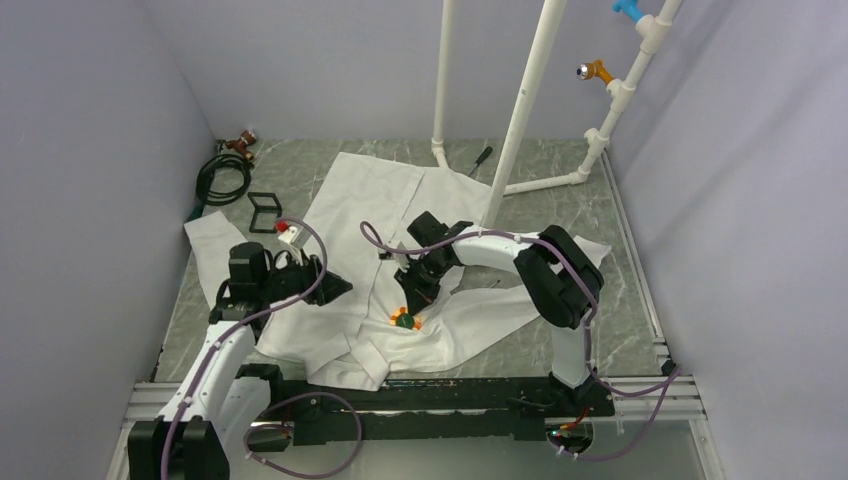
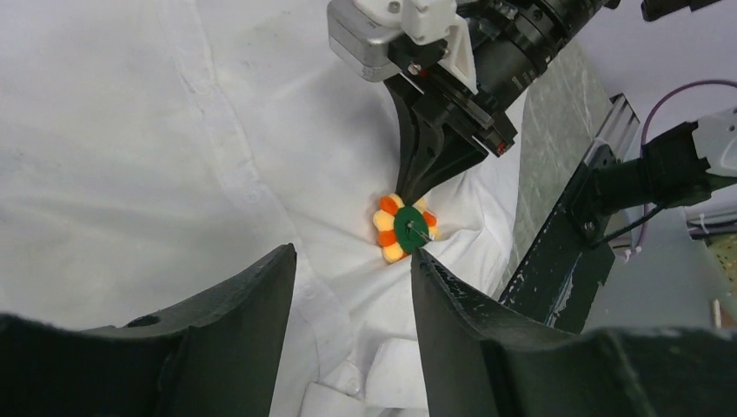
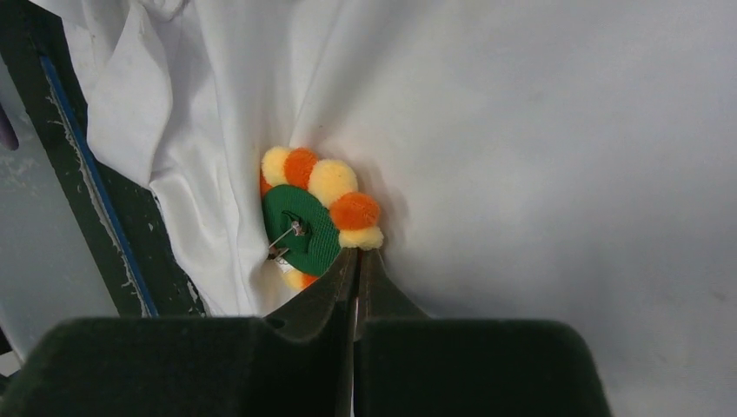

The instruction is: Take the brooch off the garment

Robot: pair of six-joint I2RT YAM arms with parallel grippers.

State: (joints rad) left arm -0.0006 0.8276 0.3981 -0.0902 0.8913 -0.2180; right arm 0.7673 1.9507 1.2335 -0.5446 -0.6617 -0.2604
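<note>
**A:** Where is the brooch [image 1: 404, 320] sitting?

**B:** On the near part of the garment [image 1: 380, 200], which is spread over the table [image 1: 620, 260]. It's roughly midway between the two arms. It is tipped up, so its green backing [image 3: 304, 230] and the pin [image 3: 285, 239] face the cameras. The cloth is puckered in around it, so I judge it to be fastened, not yet freed.

**A:** Why would the right gripper [image 3: 358, 254] come in from the far side?

**B:** Probably to hold the flower on edge and expose the pin. Its jaws are pressed together, with no gap showing. The tips sit right at the rim, where the backing meets the pom-pom petals. Whether they nip the brooch itself or only cloth behind it, I cannot tell.

**A:** And the left gripper [image 2: 352, 252]?

**B:** Its fingers stand partly apart with nothing between them, the brooch and white fabric just beyond the tips. It points at the brooch from the left. From the wrist view its right-hand tip looks just beside the backing, but from above the gripper appears clear of it. I'd guess it is lined up either to pin down the cloth or to work the clasp.
</note>
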